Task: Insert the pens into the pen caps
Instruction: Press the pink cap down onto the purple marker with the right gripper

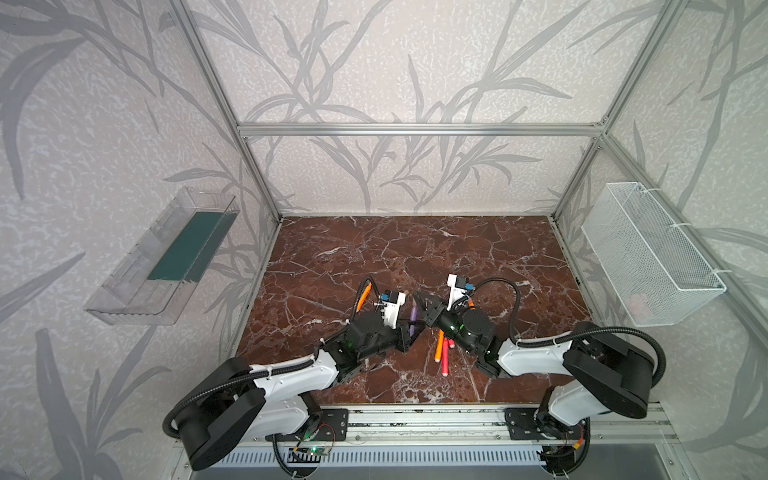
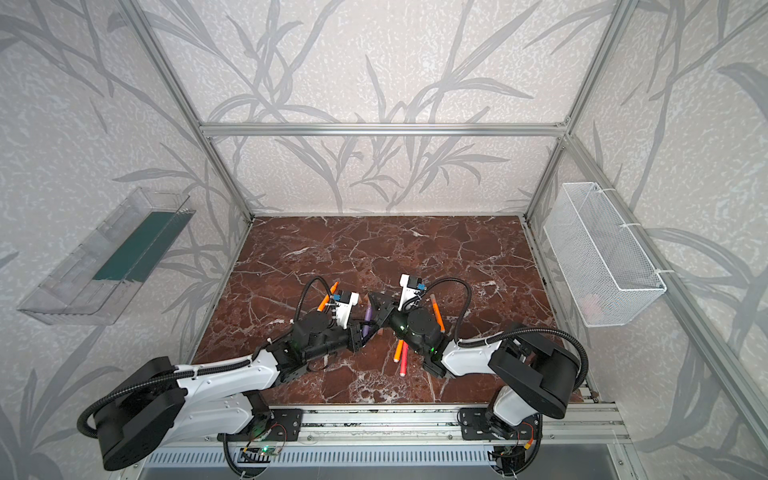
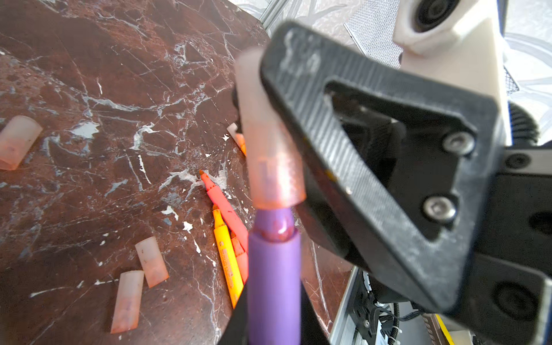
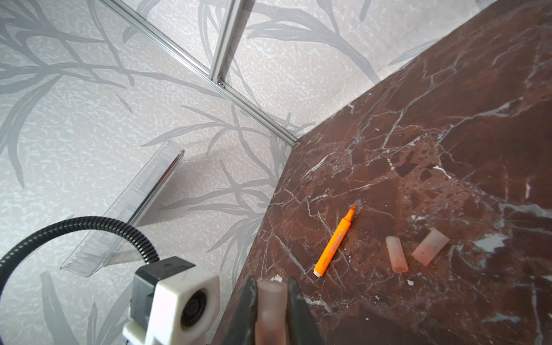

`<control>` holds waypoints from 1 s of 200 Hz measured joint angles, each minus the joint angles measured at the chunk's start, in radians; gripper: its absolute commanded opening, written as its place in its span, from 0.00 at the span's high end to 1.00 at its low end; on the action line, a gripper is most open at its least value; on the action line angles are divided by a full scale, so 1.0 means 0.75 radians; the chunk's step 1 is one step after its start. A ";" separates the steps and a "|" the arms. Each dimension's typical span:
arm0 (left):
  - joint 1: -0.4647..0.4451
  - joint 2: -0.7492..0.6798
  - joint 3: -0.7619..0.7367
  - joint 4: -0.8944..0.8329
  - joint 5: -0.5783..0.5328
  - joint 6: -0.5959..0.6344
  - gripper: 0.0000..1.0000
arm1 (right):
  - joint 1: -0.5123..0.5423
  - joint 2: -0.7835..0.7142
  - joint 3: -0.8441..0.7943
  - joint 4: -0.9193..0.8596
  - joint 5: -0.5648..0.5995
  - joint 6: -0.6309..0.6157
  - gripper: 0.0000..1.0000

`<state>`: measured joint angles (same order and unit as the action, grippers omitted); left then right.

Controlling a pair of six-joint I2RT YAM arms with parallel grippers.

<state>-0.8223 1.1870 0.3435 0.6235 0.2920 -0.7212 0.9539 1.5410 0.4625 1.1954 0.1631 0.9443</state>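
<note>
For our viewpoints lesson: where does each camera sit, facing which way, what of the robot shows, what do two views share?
Top views: high behind the bases, facing down over the table; left arm, right arm show.
Left wrist: on the left arm, facing along its purple pen; right gripper shows.
Right wrist: on the right arm, facing the left wall; own fingers show.
Shared: both wrist views show the gripped cap.

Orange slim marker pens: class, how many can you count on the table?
3 orange marker pens: one alone at left, one beside the right arm, one by the red-pink marker pens. Arms may hide more.
</note>
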 measured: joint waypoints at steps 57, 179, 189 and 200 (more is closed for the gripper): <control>0.017 -0.054 -0.002 0.002 0.030 -0.019 1.00 | 0.006 0.041 -0.008 0.144 -0.047 -0.041 0.92; 0.024 -0.098 -0.008 0.079 0.067 0.024 1.00 | 0.062 -0.315 -0.089 -0.213 -0.035 -0.204 0.44; 0.024 -0.095 -0.008 0.082 0.067 0.034 1.00 | 0.062 -0.361 -0.088 -0.266 -0.035 -0.222 0.41; 0.024 -0.090 -0.008 0.083 0.067 0.046 1.00 | 0.062 -0.409 -0.085 -0.328 -0.035 -0.236 0.39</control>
<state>-0.8040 1.1194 0.3374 0.6861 0.3424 -0.6865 1.0000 1.2339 0.3985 0.9493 0.1371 0.7673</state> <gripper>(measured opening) 0.167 0.587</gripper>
